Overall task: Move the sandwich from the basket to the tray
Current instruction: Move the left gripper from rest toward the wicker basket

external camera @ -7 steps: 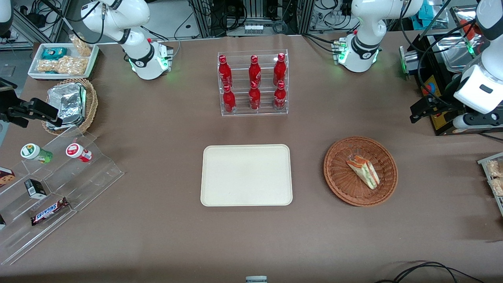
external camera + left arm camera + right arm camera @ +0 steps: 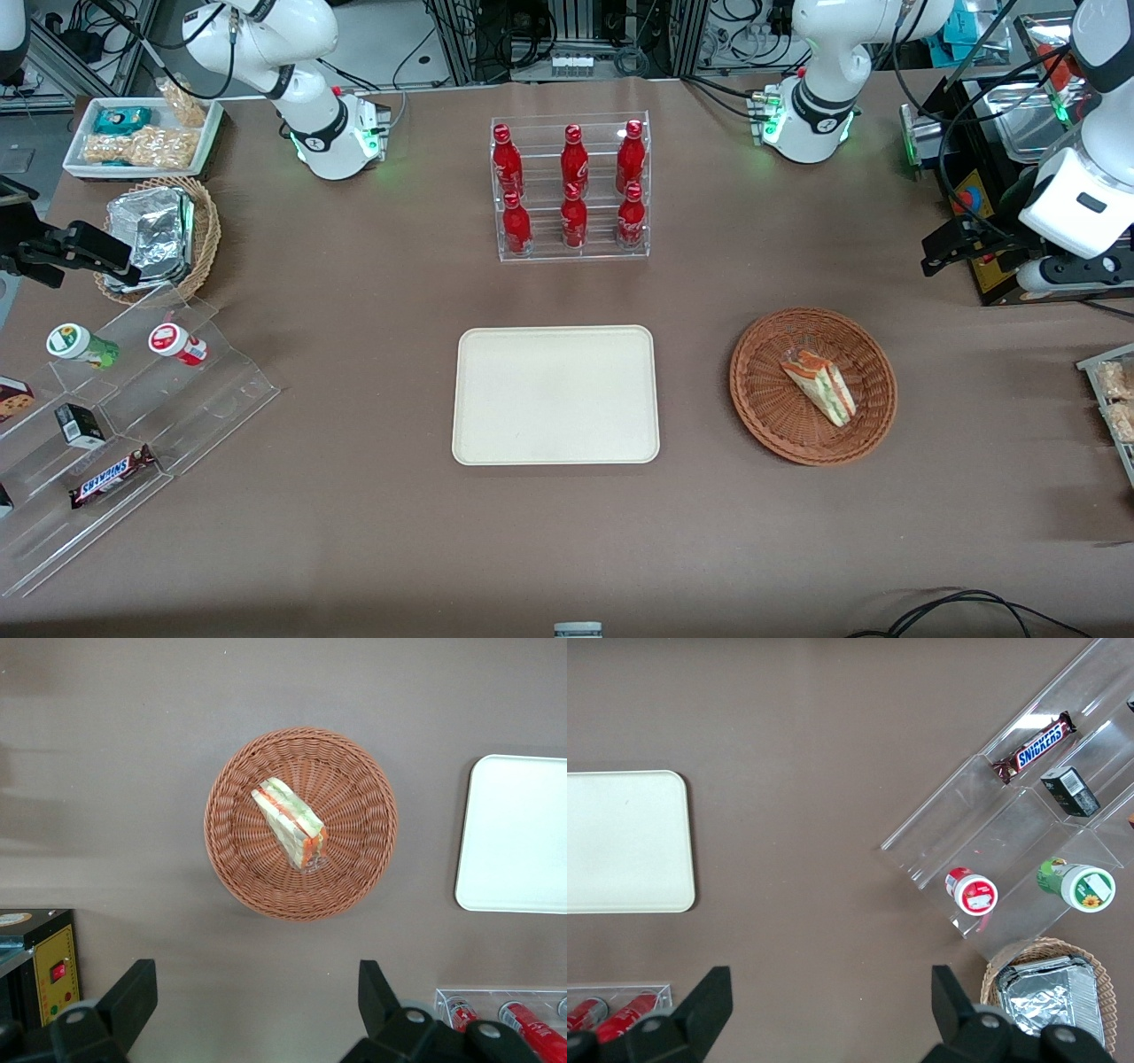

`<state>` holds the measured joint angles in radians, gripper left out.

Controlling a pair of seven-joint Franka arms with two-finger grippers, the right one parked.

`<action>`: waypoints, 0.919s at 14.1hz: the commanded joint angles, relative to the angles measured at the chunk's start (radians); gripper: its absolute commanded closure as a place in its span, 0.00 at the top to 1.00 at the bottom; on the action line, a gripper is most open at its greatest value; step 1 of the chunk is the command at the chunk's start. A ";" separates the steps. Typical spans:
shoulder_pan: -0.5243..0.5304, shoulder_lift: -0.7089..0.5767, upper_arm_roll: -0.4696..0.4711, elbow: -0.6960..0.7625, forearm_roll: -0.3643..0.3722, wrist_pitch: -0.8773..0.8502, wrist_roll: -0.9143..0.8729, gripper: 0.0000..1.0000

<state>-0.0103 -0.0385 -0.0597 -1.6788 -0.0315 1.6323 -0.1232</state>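
The sandwich [image 2: 819, 387], a wrapped triangular wedge with red and green filling, lies in the reddish-brown wicker basket [image 2: 769, 381]. It also shows in the left wrist view [image 2: 291, 822], lying in the basket [image 2: 354, 815]. The cream tray [image 2: 555, 394] lies flat beside the basket, toward the parked arm's end, and bears nothing; its edge shows in the left wrist view [image 2: 518, 833]. My left gripper [image 2: 932, 257] hangs high above the table, farther from the front camera than the basket and toward the working arm's end. It is open and empty [image 2: 252, 992].
A clear rack of red bottles [image 2: 571, 190] stands farther from the camera than the tray. A black control box [image 2: 983, 221] sits by my gripper. A tan basket of foil packets [image 2: 159, 235] and a stepped acrylic snack stand [image 2: 115, 416] are at the parked arm's end.
My left arm has not moved. The sandwich, the basket and the tray have not moved.
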 commanded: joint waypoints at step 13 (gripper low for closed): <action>-0.019 0.170 0.003 -0.177 -0.010 0.136 -0.099 1.00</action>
<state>-0.0143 0.1161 -0.0600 -1.7910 -0.0315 1.6710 -0.1695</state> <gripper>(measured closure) 0.000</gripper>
